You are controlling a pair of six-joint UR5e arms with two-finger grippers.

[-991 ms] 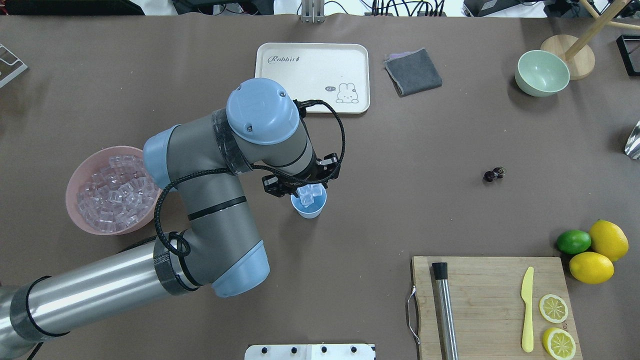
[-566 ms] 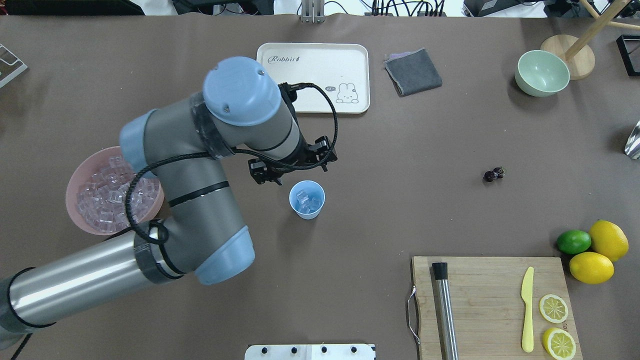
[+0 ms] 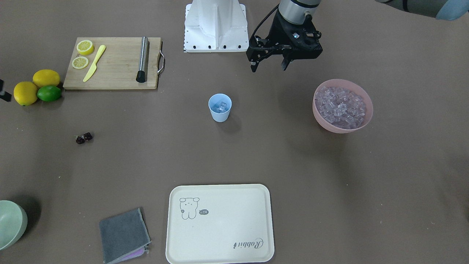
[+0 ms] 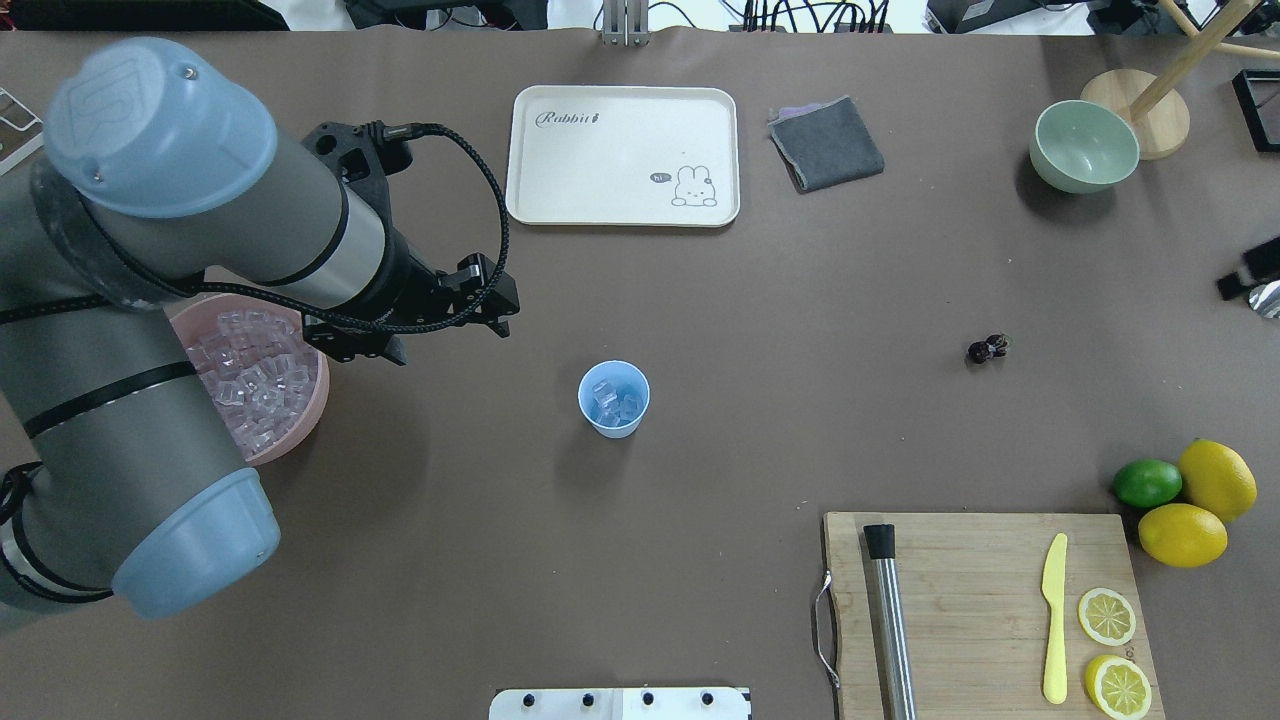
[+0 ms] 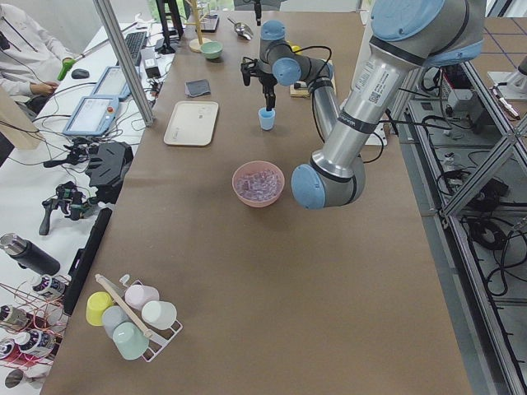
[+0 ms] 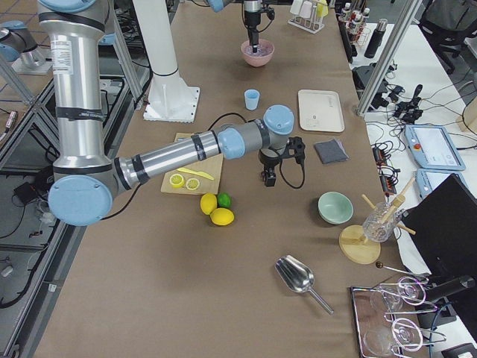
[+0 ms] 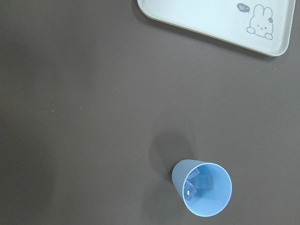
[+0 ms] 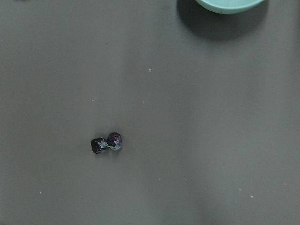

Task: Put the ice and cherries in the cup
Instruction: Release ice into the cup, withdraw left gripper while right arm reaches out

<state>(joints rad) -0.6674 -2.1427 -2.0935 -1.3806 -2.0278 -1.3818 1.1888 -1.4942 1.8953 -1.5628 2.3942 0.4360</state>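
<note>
The light blue cup (image 4: 584, 399) stands mid-table with a few clear ice cubes (image 4: 613, 401) inside; it also shows in the front view (image 3: 220, 115) and the left wrist view (image 7: 178, 176). More ice (image 3: 342, 106) fills the pink bowl (image 3: 342, 129). My left gripper (image 4: 450, 343) is open and empty, raised between the cup and the pink bowl (image 4: 322, 396). The cherries (image 4: 987, 348) lie on the table to the right and show in the right wrist view (image 8: 106, 143). Only a black bit of my right gripper (image 4: 1245, 272) shows at the right edge; it is open.
A cream rabbit tray (image 4: 560, 200) and a grey cloth (image 4: 826, 143) lie at the back. A pale green bowl (image 4: 1050, 170) sits back right. A cutting board (image 4: 970, 600) with a metal rod, yellow knife and lemon slices is front right, beside lemons and a lime (image 4: 1147, 483).
My left gripper was over the cup with ice cubes; the cubes now lie in the cup and the gripper has swung left toward the pink bowl. A bit of the right gripper has appeared at the right edge.
</note>
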